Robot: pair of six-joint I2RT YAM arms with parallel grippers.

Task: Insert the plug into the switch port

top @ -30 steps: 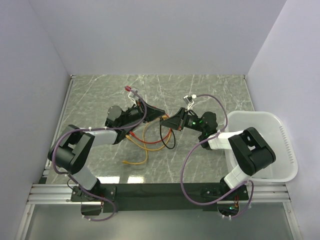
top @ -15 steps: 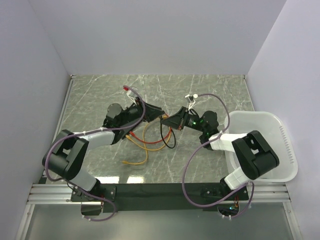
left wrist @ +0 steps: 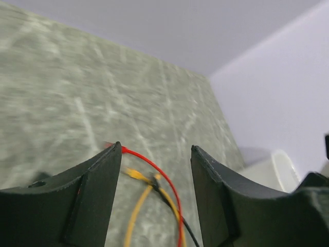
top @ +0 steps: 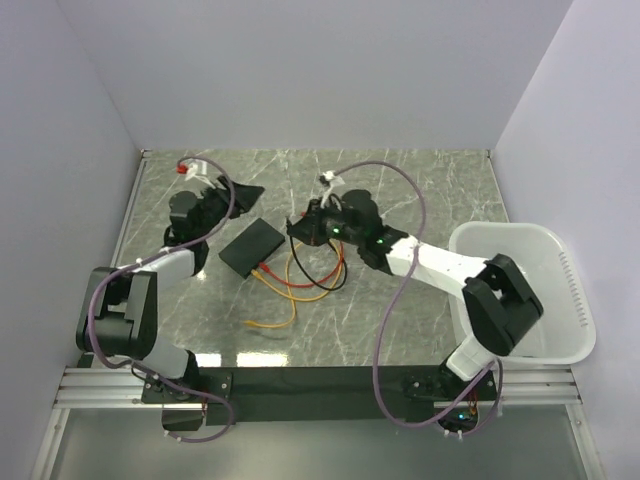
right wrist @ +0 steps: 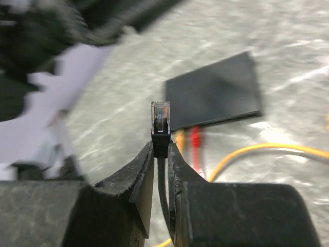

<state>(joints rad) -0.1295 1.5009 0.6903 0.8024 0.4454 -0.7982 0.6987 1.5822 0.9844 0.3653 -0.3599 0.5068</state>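
Observation:
The switch, a flat matte-black box, lies on the marble table, with a red and an orange plug in sockets on its near-right edge. In the right wrist view the switch is just beyond my fingertips. My right gripper is shut on the black boot of a clear-tipped plug, which points up. In its own view the right gripper holds the plug upright. My left gripper is open and empty, up and left of the switch. Between the left gripper's jaws lie only cables.
Red, orange and yellow cables and a black cable loop on the table below the switch. A white bin stands at the right edge. Grey walls close the table on three sides.
My left gripper has drawn back to the left, away from my right gripper. My right gripper has moved left with the plug toward the switch.

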